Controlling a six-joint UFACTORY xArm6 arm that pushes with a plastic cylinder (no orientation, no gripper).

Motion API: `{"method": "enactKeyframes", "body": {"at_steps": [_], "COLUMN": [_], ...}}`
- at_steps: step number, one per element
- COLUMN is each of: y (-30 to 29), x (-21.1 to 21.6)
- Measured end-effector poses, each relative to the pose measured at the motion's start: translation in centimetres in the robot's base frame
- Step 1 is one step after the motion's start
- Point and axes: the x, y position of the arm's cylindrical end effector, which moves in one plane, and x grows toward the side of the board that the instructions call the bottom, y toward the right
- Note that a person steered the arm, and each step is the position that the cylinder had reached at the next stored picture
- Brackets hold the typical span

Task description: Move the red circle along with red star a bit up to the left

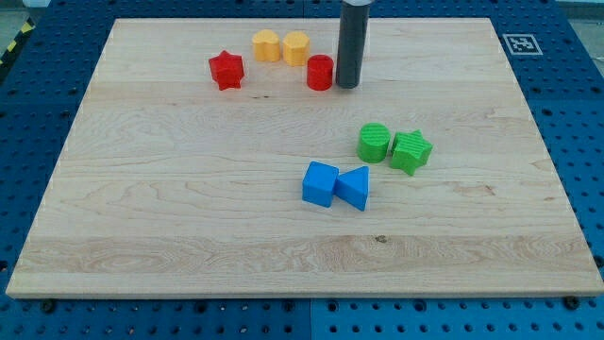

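The red circle (pixel 320 73) sits near the view's top middle of the wooden board (pixel 189 208). The red star (pixel 226 70) lies apart from it, further to the view's left. My tip (pixel 347 85) is right beside the red circle on its right side, touching or nearly touching it. The dark rod rises straight up out of the view's top.
Two yellow blocks, one a heart-like shape (pixel 266 44) and one a hexagon (pixel 296 46), sit just above the red circle. A green circle (pixel 374 142) and green star (pixel 411 151) lie to the right of centre. A blue cube (pixel 320 183) and blue triangle (pixel 355 187) sit below them.
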Motion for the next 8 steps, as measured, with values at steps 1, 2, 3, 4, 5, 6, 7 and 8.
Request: {"method": "enactKeyframes", "body": {"at_steps": [1,2,3,4,5,6,7,8], "y": [0.5,0.5,-0.4,-2.1,-2.1,-2.1,-2.1,-2.3], "x": [-1.3,-1.2,-1.0,-1.0,-1.0,-1.5,-1.8,-1.8]}}
